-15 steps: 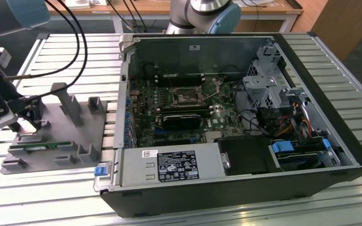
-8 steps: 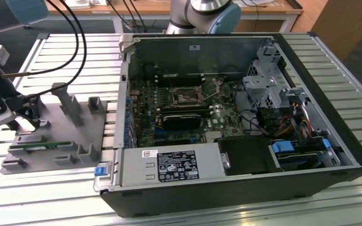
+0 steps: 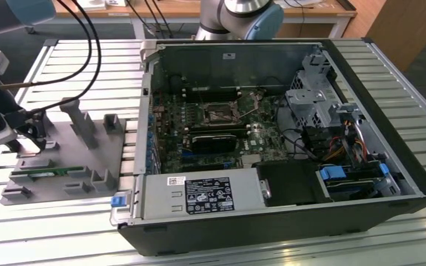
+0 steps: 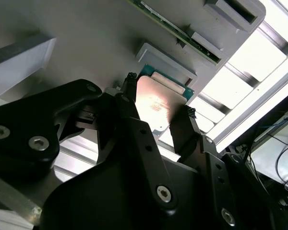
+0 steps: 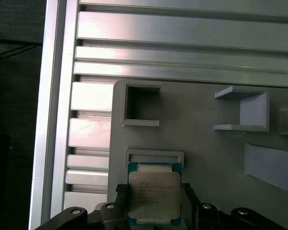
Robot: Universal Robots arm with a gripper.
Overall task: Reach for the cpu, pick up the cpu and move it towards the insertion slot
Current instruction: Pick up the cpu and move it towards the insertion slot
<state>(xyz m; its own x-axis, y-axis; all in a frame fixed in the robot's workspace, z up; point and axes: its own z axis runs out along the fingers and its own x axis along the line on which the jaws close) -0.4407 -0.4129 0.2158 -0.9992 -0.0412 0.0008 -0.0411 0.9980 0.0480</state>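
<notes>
The cpu (image 5: 153,197), a silver-topped square chip on a green board, is held just above the grey fixture plate, by a small bracket. It appears in both wrist views, with the chip (image 4: 157,103) between my black fingers. My gripper (image 5: 153,189) (image 4: 159,96) stands over it with one finger against each side edge, shut on the chip, which is just above the plate. In the exterior view my gripper (image 3: 34,141) is low over the plate at the exterior view's left. The insertion slot (image 3: 219,113) sits on the motherboard inside the open computer case (image 3: 390,127).
A green memory stick (image 3: 44,172) (image 4: 175,29) lies in a holder on the plate. Grey upright holders (image 3: 80,122) rise beside my gripper. Cables (image 3: 87,50) hang above the plate. The case wall (image 3: 148,111) stands between plate and motherboard. A slatted aluminium table (image 3: 72,221) carries everything.
</notes>
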